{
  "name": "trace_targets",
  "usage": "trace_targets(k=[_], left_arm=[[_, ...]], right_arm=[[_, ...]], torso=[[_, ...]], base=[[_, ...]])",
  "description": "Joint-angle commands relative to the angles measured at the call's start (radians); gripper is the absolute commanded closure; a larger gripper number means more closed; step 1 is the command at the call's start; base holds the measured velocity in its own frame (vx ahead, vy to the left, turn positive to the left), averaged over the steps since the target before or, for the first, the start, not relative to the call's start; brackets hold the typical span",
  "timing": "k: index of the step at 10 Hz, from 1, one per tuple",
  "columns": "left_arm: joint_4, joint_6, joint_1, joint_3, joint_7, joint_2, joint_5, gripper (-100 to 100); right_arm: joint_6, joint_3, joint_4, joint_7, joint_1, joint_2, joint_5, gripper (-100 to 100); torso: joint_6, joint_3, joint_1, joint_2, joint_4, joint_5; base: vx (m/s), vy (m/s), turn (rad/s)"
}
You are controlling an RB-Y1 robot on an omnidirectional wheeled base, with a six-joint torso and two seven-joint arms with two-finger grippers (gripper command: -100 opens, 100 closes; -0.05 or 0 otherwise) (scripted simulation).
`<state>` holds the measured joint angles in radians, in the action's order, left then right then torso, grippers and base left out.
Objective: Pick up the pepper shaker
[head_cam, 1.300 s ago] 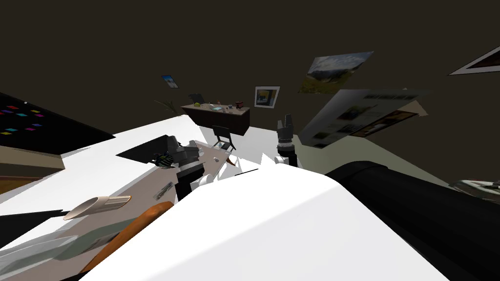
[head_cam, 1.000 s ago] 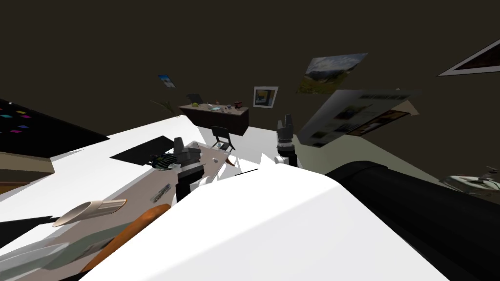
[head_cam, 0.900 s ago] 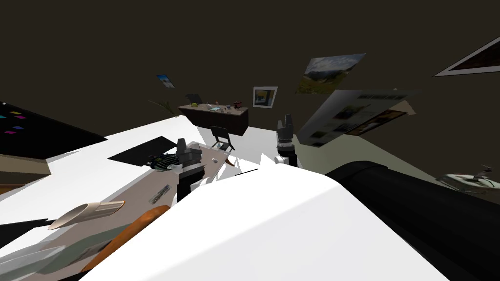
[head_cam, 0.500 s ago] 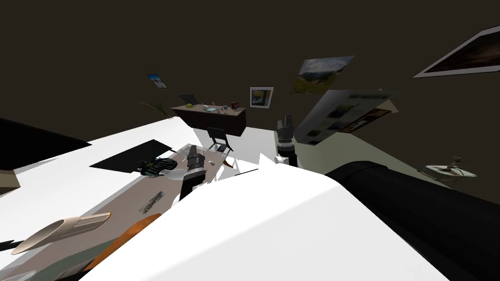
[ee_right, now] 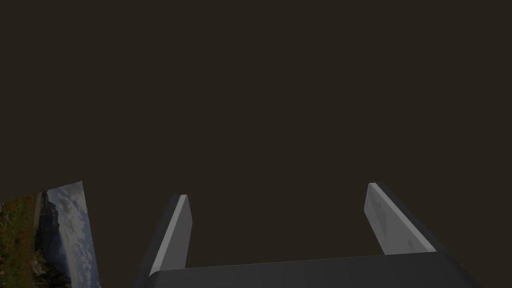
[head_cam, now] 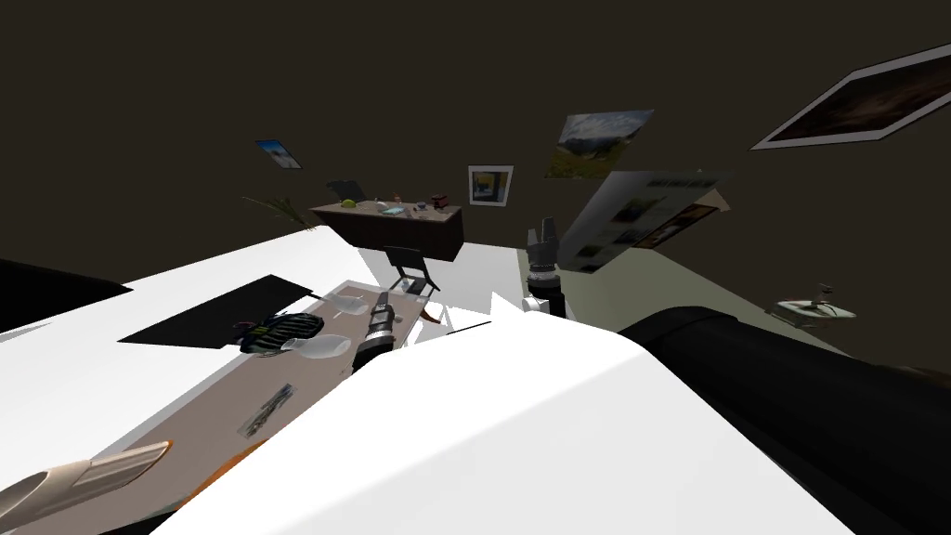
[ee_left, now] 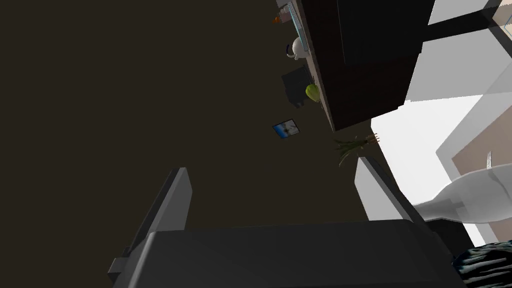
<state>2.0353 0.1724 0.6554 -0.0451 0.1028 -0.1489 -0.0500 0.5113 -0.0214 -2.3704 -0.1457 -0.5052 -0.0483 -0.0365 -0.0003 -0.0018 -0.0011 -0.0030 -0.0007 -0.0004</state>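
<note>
A long brown-topped table (head_cam: 214, 409) runs away from me on my left. My left gripper (head_cam: 382, 299) hangs open over its far end, fingers (ee_left: 176, 200) wide apart with nothing between them, pointing at a dark wall. Beside that hand lie a clear glass vessel (ee_left: 477, 197) and a dark ribbed basket-like thing (head_cam: 279, 330). A beige tapered tube (head_cam: 84, 474) lies at the table's near end. I cannot tell which item is the pepper shaker. My right gripper (head_cam: 542, 230) is raised in front of me, open and empty (ee_right: 277, 195).
A flat printed sheet (head_cam: 267, 410) and another glass piece (head_cam: 348, 299) lie on the table. A dark chair (head_cam: 409, 269) stands past its far end. A dark sideboard (head_cam: 390, 228) with small items lines the back wall. White floor stretches to the left.
My view has swung, so the table and room slid left in the head view. My left hand has turned and reached further along the table toward its far end. The right arm holds still.
</note>
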Motion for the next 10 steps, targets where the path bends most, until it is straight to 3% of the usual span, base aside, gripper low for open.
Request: trace_targets(k=[1, 8, 10], left_arm=[[-0.020, -0.026, 0.029, 0.004, 0.013, -0.009, -0.018, -100], [-0.249, -0.150, 0.121, 0.033, 0.094, -0.072, -0.134, -100], [-0.287, -0.165, 0.131, 0.039, 0.106, -0.085, -0.150, -100]], right_arm=[[0.000, 0.000, 0.000, 0.000, 0.000, 0.000, 0.000, 0], [0.000, 0.000, 0.000, 0.000, 0.000, 0.000, 0.000, 0], [0.000, 0.000, 0.000, 0.000, 0.000, 0.000, 0.000, 0]], torso=[[0.000, 0.000, 0.000, 0.000, 0.000, 0.000], [0.000, -0.002, 0.000, -0.004, -0.001, 0.000], [0.000, -0.002, 0.002, -0.004, -0.001, 0.000]], base=[[0.046, -0.014, -0.062], [0.094, -0.015, -0.102], [0.104, 0.015, -0.058]])
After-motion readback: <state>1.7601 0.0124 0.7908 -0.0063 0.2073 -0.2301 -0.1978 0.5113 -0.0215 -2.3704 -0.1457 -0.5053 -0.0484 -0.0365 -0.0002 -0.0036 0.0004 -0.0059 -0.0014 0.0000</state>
